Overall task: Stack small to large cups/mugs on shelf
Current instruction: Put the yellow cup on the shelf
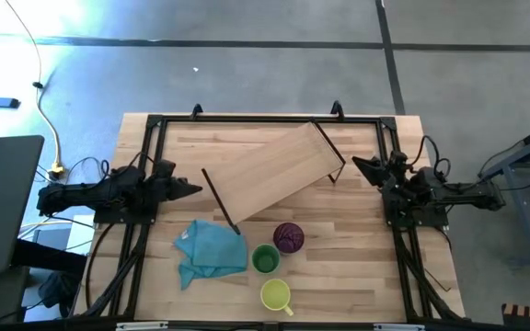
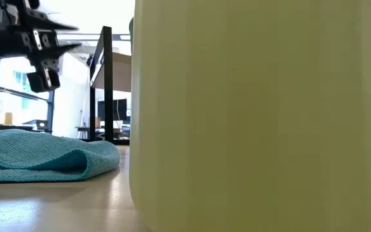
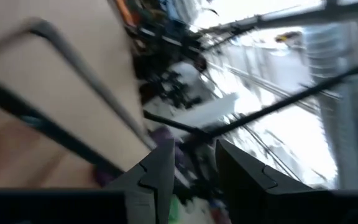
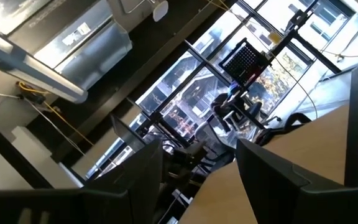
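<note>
The shelf (image 1: 274,170), a light-wood board on black end legs, stands slantwise across the table's far half; the low view shows one leg (image 2: 105,84). The purple tumbler (image 1: 288,237), the green cup (image 1: 265,258) and the yellow mug (image 1: 276,295) stand upright on the tabletop near the near edge. The yellow mug (image 2: 263,116) fills most of the low view. My left gripper (image 1: 191,190) (image 3: 194,168) hovers open just left of the shelf's left leg. My right gripper (image 1: 359,165) (image 4: 197,168) hovers open just right of the shelf's right leg.
A crumpled teal cloth (image 1: 212,248) (image 2: 44,154) lies on the table left of the green cup. A black frame (image 1: 155,124) runs round the table's left, far and right sides. Bare wood lies right of the cups, toward the near right corner (image 1: 366,276).
</note>
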